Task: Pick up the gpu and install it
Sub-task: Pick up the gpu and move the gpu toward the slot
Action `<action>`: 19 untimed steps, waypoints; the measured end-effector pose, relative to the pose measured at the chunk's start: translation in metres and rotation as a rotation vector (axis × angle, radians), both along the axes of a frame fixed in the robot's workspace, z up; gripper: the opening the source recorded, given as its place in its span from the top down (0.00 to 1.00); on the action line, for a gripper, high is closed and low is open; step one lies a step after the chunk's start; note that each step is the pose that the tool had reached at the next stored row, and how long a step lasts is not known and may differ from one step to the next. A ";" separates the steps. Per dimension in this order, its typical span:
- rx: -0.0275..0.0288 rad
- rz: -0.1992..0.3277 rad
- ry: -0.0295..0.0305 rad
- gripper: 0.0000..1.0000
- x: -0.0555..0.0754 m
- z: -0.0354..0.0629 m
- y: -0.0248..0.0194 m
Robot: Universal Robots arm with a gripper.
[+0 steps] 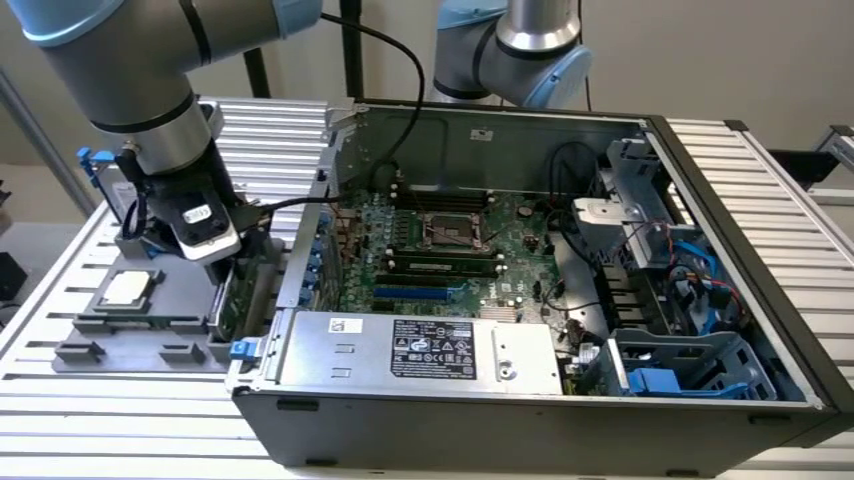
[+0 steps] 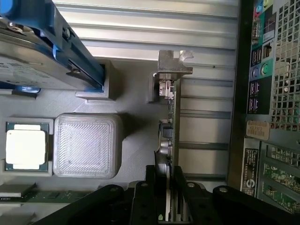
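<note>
Gpu [image 2: 172, 117] stands on edge, jaws clamping it, just beside computer case [image 2: 236, 93].

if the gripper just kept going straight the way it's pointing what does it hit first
Likely the gpu, standing on edge directly in line with the gripper. Beyond it lies the gray holder; depth is unclear.

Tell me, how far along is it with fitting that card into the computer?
Early stage. Nothing is installed yet: the gpu stands on edge outside the open computer case, over the grey tray. In hand: the jaws sit closed on the card's edge. Left: seating it on the motherboard inside the case.
</note>
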State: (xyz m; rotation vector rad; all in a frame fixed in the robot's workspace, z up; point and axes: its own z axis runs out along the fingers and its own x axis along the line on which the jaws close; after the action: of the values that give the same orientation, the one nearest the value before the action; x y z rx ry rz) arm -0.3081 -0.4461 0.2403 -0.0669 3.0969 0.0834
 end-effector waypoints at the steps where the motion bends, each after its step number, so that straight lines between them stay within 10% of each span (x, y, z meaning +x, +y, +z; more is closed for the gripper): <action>1: 0.0000 0.000 0.0001 1.00 0.000 0.0027 0.0000; 19: -0.0002 -0.002 0.0014 1.00 0.002 0.0834 -0.0014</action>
State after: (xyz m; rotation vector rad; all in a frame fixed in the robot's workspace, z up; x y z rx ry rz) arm -0.3066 -0.4476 0.3237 -0.0633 3.0983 0.0831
